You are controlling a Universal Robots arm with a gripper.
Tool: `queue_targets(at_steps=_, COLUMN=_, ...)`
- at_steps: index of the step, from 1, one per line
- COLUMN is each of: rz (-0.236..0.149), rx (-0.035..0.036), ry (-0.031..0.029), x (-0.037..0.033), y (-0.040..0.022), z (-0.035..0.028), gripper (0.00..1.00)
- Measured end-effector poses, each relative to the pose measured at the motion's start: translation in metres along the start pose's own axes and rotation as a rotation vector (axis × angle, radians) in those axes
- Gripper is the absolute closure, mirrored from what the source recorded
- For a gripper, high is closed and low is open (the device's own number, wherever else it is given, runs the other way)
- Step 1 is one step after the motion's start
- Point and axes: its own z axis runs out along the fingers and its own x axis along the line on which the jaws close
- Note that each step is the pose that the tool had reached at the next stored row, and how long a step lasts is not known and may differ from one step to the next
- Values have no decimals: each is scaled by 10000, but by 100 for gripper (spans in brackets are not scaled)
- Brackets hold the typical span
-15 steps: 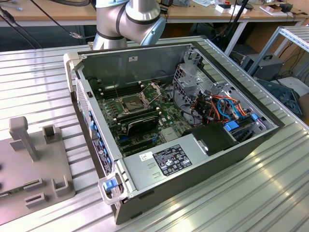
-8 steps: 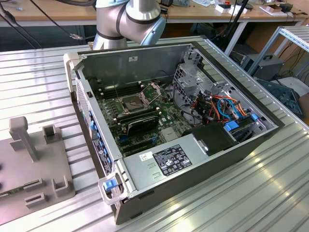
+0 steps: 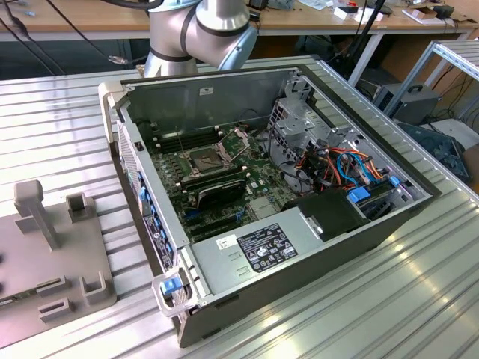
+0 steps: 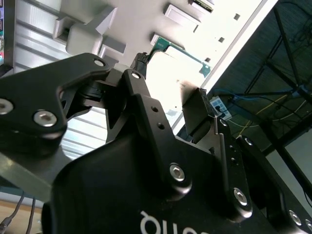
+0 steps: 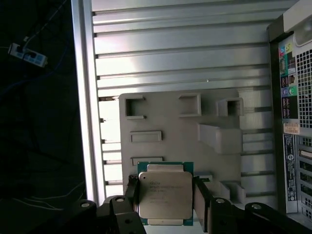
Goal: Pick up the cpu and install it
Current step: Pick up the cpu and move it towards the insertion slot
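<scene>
"Over the grey holder plate (image 5: pixel 165 124), what is nearest?"

"The cpu (image 5: pixel 165 195). It is a thin, flat square with a dull silver metal top and a green rim, and it is held flat above the plate near one edge."

"And the gripper (image 4: pixel 167 77)?"

"Its black fingers (image 5: pixel 201 200) are spread to about the cpu's width, one at each side of the chip. The chip is held above the plate. The pads touch its sides."

"Farther across the plate?"

"Matte moulded plastic with rectangular pockets, slim slots and a raised block (image 5: pixel 220 138). Under and past the plate runs the table (image 5: pixel 180 58), ribbed bright aluminium."

"Beyond that?"

"The computer case (image 3: pixel 224 97) lies on its side beside the plate, open on top, with grey sheet-metal walls. Inside is a green motherboard (image 3: pixel 254 176) carrying the square socket (image 3: pixel 203 159), whose shiny hinged frame (image 3: pixel 238 140) is tilted up. A long black expansion card (image 3: pixel 218 192) sits just beside the socket. There is also a boxy grey power supply (image 3: pixel 254 250). A bundle of orange and blue cables (image 3: pixel 348 161) fills the end farthest from the plate."
</scene>
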Motion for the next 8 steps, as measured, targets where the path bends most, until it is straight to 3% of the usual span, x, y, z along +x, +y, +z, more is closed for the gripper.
queue_targets(at_steps=8, rz=0, rx=0, ry=0, x=-183, y=14, z=-5, gripper=45)
